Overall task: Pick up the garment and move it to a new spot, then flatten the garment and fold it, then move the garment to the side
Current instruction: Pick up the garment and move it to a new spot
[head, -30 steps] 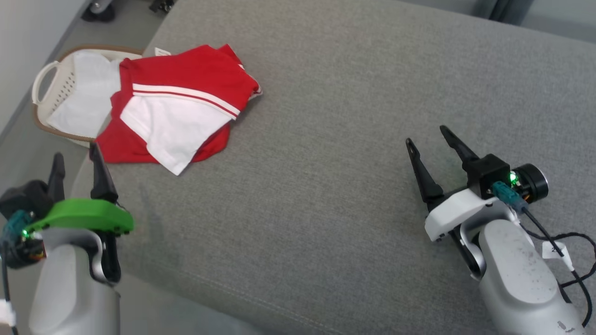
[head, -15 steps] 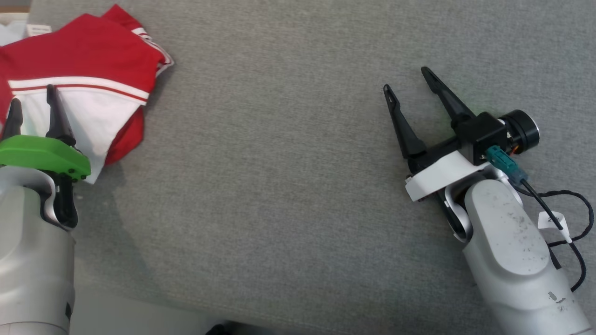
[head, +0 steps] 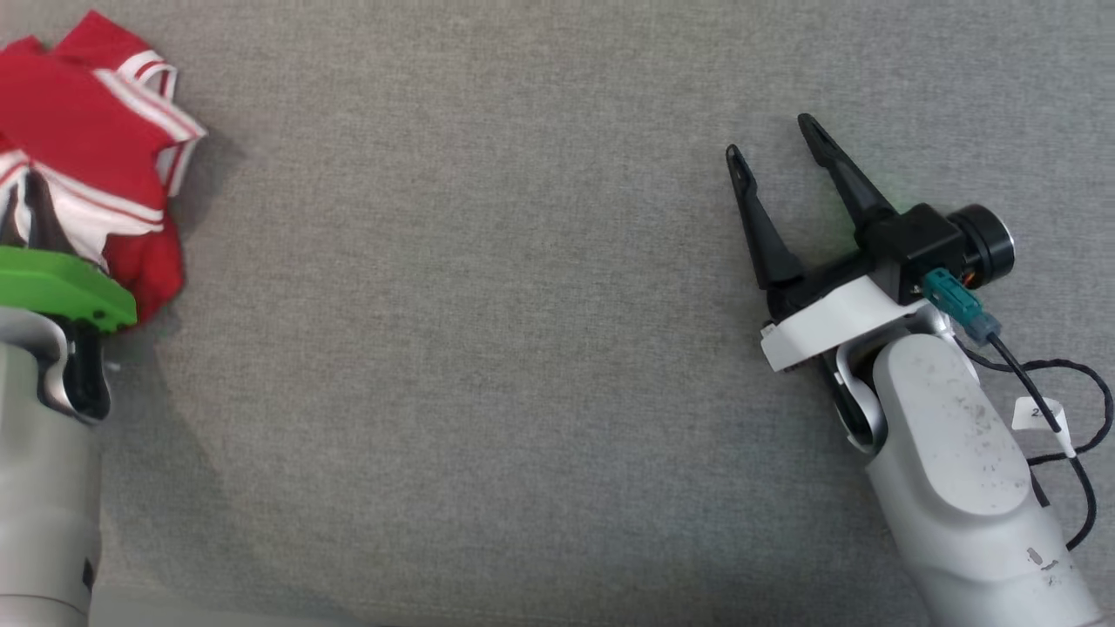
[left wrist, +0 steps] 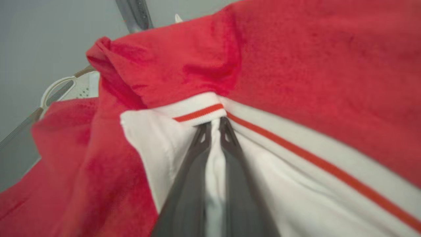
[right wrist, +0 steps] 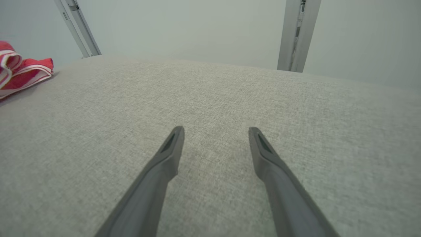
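At the far left: the shirt [head: 87, 122] lies in a bunch on the grey cushion [head: 488, 348]. It is red, with white parts and stripes.
Left gripper [left wrist: 215, 124]: its fingers are pressed together on a fold of white cloth, right under a white band with a red stripe.
Right gripper [head: 773, 139]: spread wide and holding nothing, over the bare cushion, well apart from the shirt.
How the shirt feels: I think it is light, soft and floppy. It will sag and drag, not keep its shape. It won't break.
Where to hold: the thick striped band looks like a good spot, since it should slip less than thin cloth. For laying it flat, two corners far apart would work better.
Around: a white basket [left wrist: 59, 89] shows just behind the shirt.
In the way: nothing lies on the cushion to the right. The basket is close, so a loose end could catch on it.
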Controlling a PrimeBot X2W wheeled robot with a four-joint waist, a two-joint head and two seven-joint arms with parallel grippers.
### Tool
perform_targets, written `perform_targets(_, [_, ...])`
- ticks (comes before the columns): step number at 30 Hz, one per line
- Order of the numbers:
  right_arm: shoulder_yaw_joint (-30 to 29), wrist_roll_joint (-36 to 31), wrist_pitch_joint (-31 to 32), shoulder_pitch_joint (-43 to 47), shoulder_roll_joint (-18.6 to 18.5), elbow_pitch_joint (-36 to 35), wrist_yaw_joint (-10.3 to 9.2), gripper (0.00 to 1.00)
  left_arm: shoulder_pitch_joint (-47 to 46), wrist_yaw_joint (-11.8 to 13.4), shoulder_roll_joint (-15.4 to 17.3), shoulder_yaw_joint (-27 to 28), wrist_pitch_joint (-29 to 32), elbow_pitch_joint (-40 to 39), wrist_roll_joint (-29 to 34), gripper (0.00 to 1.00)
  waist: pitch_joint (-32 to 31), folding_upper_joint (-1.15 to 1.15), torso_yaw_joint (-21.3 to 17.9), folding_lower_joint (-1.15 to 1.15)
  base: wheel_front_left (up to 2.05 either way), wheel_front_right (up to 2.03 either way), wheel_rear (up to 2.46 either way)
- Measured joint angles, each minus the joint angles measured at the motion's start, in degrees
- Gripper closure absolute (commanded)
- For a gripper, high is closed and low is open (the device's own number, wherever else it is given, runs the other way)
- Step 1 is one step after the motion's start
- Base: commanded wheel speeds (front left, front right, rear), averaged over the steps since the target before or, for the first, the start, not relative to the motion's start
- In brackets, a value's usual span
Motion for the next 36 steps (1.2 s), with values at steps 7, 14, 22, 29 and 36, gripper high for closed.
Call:
perform_targets(7, [-0.57,2.16,0.34,4.34,0.0,1.79,-0.02,0.0,0.76,-0.24,0.86,3.32,0.02,-16.59,5.08,1.0,-5.23,0.0,-1.13,0.0,0.0,0.0,0.0])
perform_targets(14, [0.78,6.52,0.35,7.55,0.01,2.21,-0.03,0.0,3.05,-0.24,-1.48,-2.85,0.02,-26.16,7.88,1.0,-10.41,0.0,-4.63,0.0,0.0,0.0,0.0])
perform_targets(22, [1.77,8.83,0.35,9.9,-0.02,2.15,-0.03,0.0,5.03,-0.24,-8.36,-14.07,0.02,-29.5,7.35,1.0,-13.78,0.0,-12.4,0.0,0.0,0.0,0.0])
perform_targets(29, [2.14,9.79,0.35,11.6,-0.01,2.14,-0.03,0.0,5.24,-0.24,-13.83,-21.01,0.02,-27.52,5.54,1.0,-15.67,0.01,-19.55,0.0,0.0,0.0,0.0])
perform_targets(36, [1.64,10.04,0.35,12.92,-0.03,2.33,-0.03,0.0,8.25,0.26,-15.61,-21.34,0.02,-22.79,7.14,0.0,-17.55,0.0,-24.31,0.0,0.0,0.0,0.0])
